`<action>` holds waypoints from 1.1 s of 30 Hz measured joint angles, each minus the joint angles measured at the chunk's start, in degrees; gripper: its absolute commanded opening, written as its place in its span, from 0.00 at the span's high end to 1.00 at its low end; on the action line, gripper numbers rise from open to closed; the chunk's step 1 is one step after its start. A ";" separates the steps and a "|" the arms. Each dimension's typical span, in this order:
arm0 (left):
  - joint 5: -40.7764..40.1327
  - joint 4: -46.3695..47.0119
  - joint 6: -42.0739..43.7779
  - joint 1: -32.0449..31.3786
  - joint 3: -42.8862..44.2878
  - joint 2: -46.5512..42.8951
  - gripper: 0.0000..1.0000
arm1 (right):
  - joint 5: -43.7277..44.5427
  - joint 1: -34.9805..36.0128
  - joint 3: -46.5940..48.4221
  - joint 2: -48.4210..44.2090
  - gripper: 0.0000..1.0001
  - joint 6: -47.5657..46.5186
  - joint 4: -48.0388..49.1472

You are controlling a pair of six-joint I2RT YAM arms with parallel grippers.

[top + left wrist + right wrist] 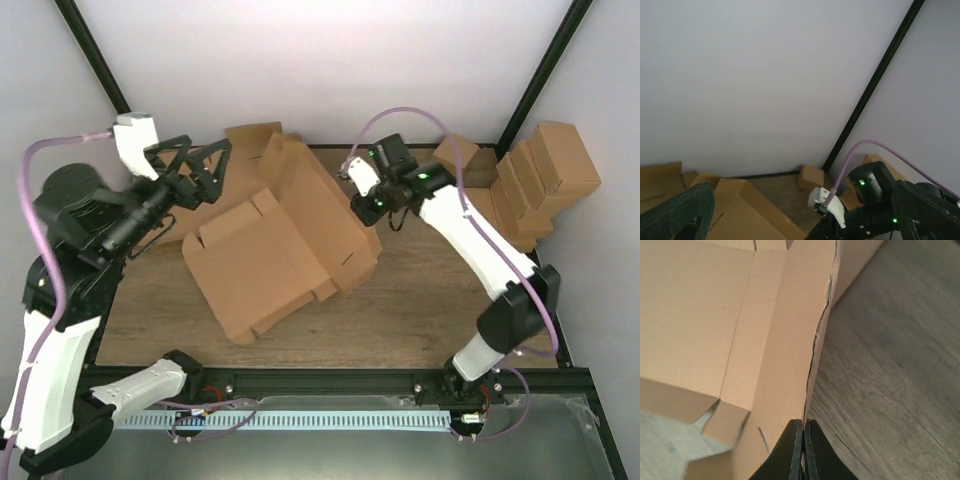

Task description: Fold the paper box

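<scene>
The paper box (270, 255) lies in the middle of the table as a brown blank, partly folded, with its far-right side raised. My right gripper (363, 212) is shut on the top edge of that raised wall. In the right wrist view the gripper (803, 442) pinches the thin cardboard edge (785, 340), with the wooden table to its right. My left gripper (222, 165) is open and empty, held above the back left, just left of the box. In the left wrist view its spread fingers (682, 215) frame brown cardboard (740, 215) and the right arm (875, 200).
A cluster of small ready-made brown boxes (540, 180) stands at the back right. One small box also shows in the left wrist view (811, 178). Flat cardboard (250, 138) lies at the back behind the left gripper. Black frame posts (545, 70) stand at the back corners.
</scene>
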 measured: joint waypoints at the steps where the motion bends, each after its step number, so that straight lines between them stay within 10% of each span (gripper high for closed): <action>1: -0.02 -0.09 0.02 0.00 -0.85 0.52 0.00 | 1.92 0.81 -0.07 2.19 0.99 -1.09 -0.46; 33: 3.15 -2.82 5.38 7.80 -15.74 16.37 0.00 | 29.99 19.82 -30.73 -2.23 0.99 -44.26 43.15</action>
